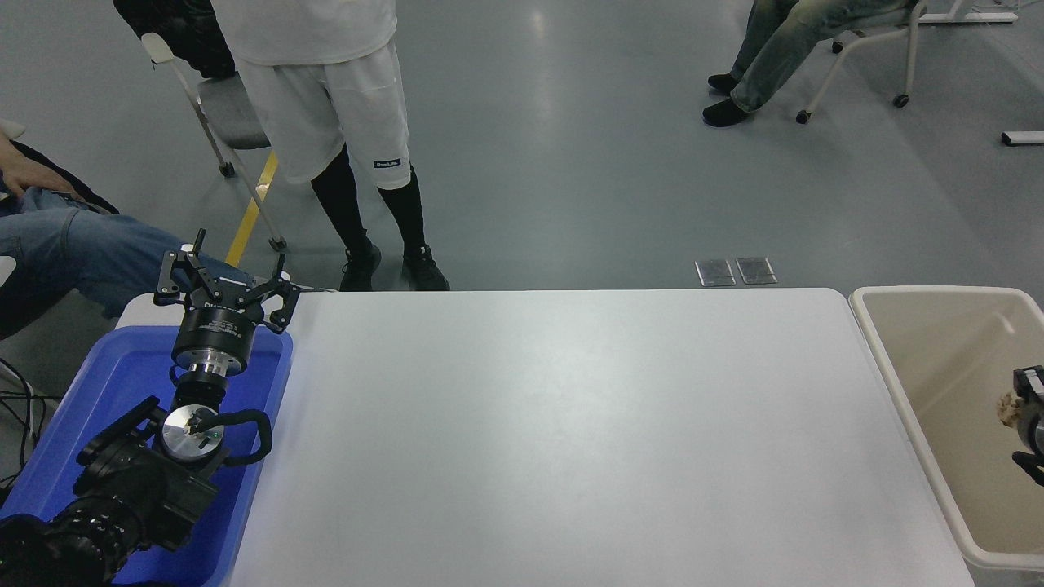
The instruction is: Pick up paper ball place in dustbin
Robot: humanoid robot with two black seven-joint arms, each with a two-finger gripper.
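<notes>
Tan paper ball [1010, 405] at right picture edge, over cream dustbin [885, 359] interior, being let go by jaws of right gripper [1024, 416], mostly cut off by frame. Left gripper [227, 281] parked above blue tray [90, 408], fingers spread wide, holding nothing. White table [571, 424] between.

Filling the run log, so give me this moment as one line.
right gripper: at right edge, over dustbin | paper ball: being let go | left gripper: parked over blue tray
</notes>
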